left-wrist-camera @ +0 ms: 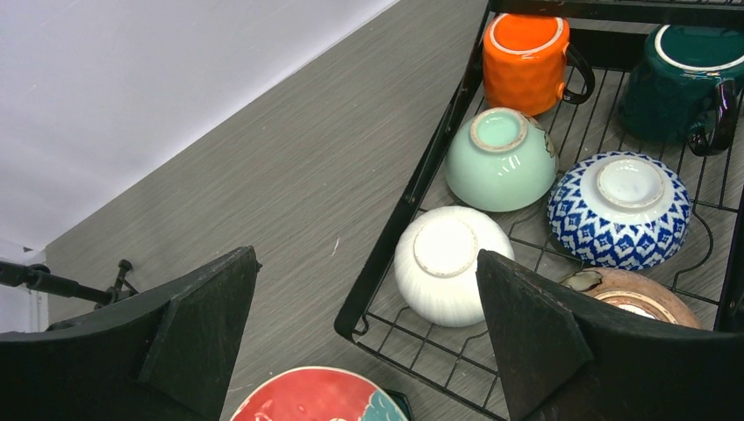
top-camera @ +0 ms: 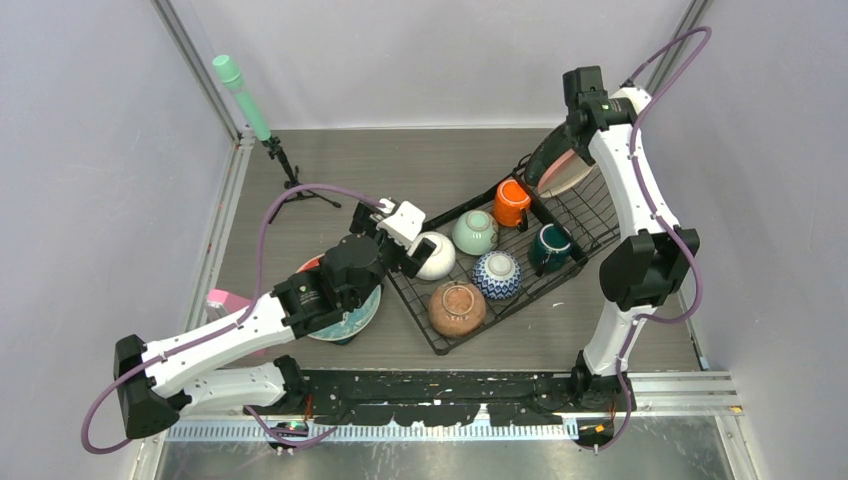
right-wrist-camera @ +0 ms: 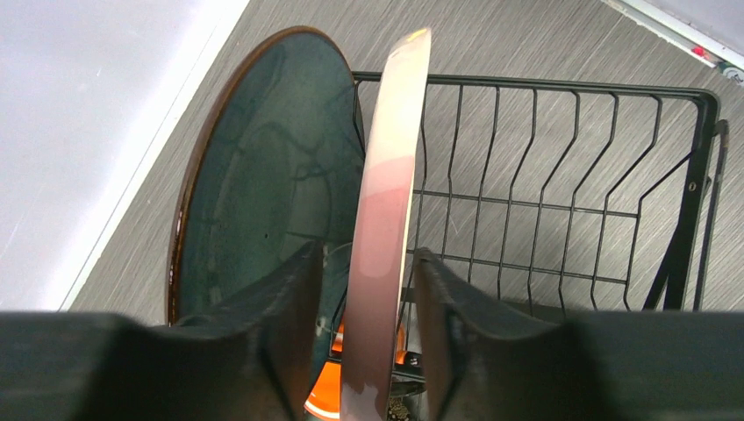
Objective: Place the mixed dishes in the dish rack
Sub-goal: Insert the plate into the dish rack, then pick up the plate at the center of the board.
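At dish rack [top-camera: 412, 310] one-o'clock corner, my right fingers [right-wrist-camera: 281, 333] half-parted astride on-edge pink plate [right-wrist-camera: 386, 202]; unsupported, it may topple; left fingers [left-wrist-camera: 202, 324] wide, empty.

2 arms [top-camera: 625, 170]: white shells [top-camera: 215, 340] | black joints [top-camera: 350, 270] | purple cables [top-camera: 300, 190] | black claw fingers [left-wrist-camera: 202, 324]

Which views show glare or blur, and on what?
Right wrist: the pink plate has its rim washed pale by glare, and the large dark teal glazed plate beside it carries a hazy sheen. Left wrist: sharp, with small highlights on the glossy dark teal mug. Top external: even light, soft shadows, no blur.
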{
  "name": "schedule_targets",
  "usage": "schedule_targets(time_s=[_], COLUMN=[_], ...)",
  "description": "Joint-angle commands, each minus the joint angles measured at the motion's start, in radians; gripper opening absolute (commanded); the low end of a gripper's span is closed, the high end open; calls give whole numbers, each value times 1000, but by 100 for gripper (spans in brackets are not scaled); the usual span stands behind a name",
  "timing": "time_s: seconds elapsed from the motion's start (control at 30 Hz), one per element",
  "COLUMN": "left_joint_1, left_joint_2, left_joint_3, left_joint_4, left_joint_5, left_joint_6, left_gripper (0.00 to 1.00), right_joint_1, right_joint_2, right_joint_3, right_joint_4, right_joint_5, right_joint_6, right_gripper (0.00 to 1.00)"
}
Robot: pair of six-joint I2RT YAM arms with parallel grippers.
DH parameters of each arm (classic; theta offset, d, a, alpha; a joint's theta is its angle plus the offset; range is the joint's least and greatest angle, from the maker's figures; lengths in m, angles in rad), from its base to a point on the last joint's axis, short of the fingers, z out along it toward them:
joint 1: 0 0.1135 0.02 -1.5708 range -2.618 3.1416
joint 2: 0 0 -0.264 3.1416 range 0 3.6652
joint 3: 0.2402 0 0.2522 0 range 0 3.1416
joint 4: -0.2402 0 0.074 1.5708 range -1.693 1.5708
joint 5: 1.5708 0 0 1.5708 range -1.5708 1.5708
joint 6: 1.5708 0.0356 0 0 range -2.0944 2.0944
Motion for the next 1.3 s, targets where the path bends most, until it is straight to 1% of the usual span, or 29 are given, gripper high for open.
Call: schedule_targets(time_s=[0.0,0.1,0.23,0.37,0.53,0.67,0.73,0.77,0.8,0.87,0.93,1.07,1.13,1.27], left_joint_1=[6,9,12,20,49,112,158,183,212,275,339,443,492,607], left_joint_2=[-35,-43,-41,-38,-59,-89,-112,-125,-136,-165,-187,-205,-207,-196], left_joint_3=[-5,-10,-10,-12,-39,-62,-79,-87,-96,-115,-134,-159,-163,-168], left_joint_4=[8,7,1,-12,-33,-90,-121,-142,-166,-217,-271,-383,-451,-525], left_joint_5=[-22,-25,-23,-29,-24,9,22,30,37,65,96,150,173,251], left_joint_6=[-11,-16,-21,-37,-98,-203,-269,-308,-345,-422,-489,-595,-646,-702], left_gripper=[98,98,98,98,98,98,98,98,98,98,98,98,98,98], right_joint_1=[2,2,2,2,2,4,9,17,22,41,81,235,334,488], right_joint_2=[7,-4,-36,-100,-190,-298,-363,-411,-436,-534,-595,-661,-678,-663], right_joint_3=[46,52,59,49,-2,-87,-146,-169,-222,-308,-395,-513,-576,-668], right_joint_4=[-16,-13,-1,20,50,104,163,180,225,286,344,412,458,490], right_joint_5=[-23,-26,-49,-94,-111,-150,-197,-248,-315,-407,-478,-576,-651,-689], right_joint_6=[-42,-61,-96,-125,-162,-188,-205,-214,-218,-225,-228,-257,-234,-206], right_gripper=[61,67,72,75,76,76,76,76,76,75,75,74,75,74])
